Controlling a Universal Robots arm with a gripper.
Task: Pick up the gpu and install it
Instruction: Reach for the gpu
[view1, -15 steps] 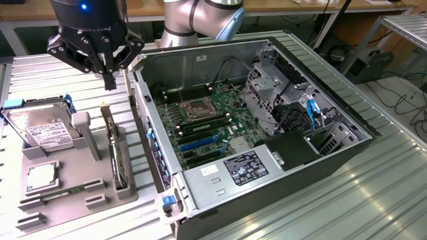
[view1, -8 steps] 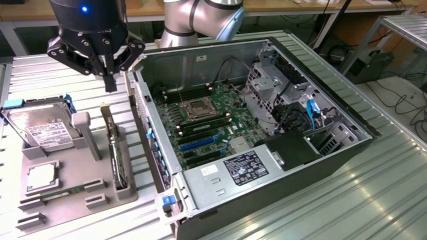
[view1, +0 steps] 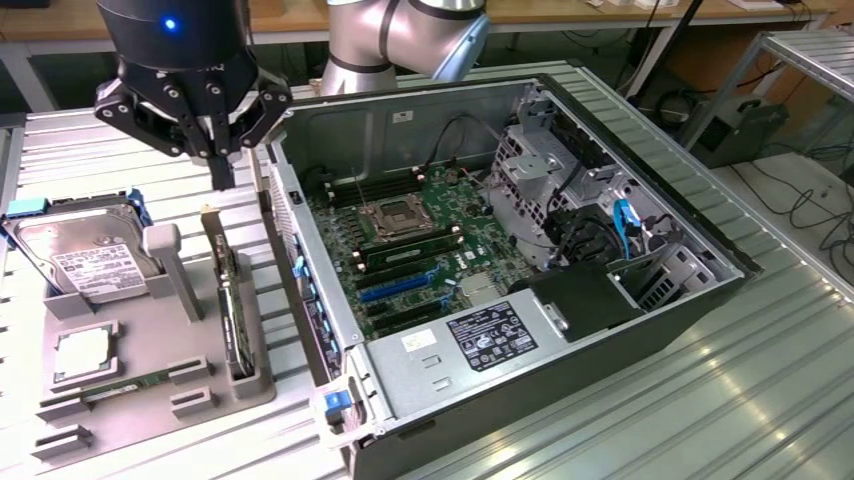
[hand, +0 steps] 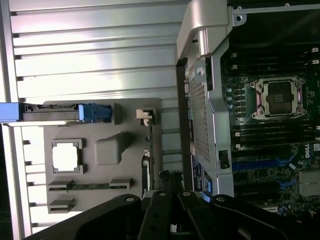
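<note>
The gpu (view1: 236, 318) is a thin black card standing on its edge in a slot of the grey holder tray (view1: 147, 385), with its pale bracket strip (view1: 211, 232) at the far end. In the wrist view the gpu (hand: 148, 152) appears edge-on in that tray (hand: 102, 125). My gripper (view1: 222, 178) hangs above the bracket end of the card, apart from it, fingers shut together and holding nothing. The wrist view has the gripper (hand: 166, 181) just off the card's near end.
An open computer case (view1: 694, 235) lies beside the tray, its motherboard (view1: 414, 250) and blue card slots (view1: 396, 288) exposed. The tray also carries a silver hard drive (view1: 80, 255), a processor chip (view1: 83, 350) and a green memory stick (view1: 127, 385). The case's side wall (view1: 304, 290) stands close to the gpu.
</note>
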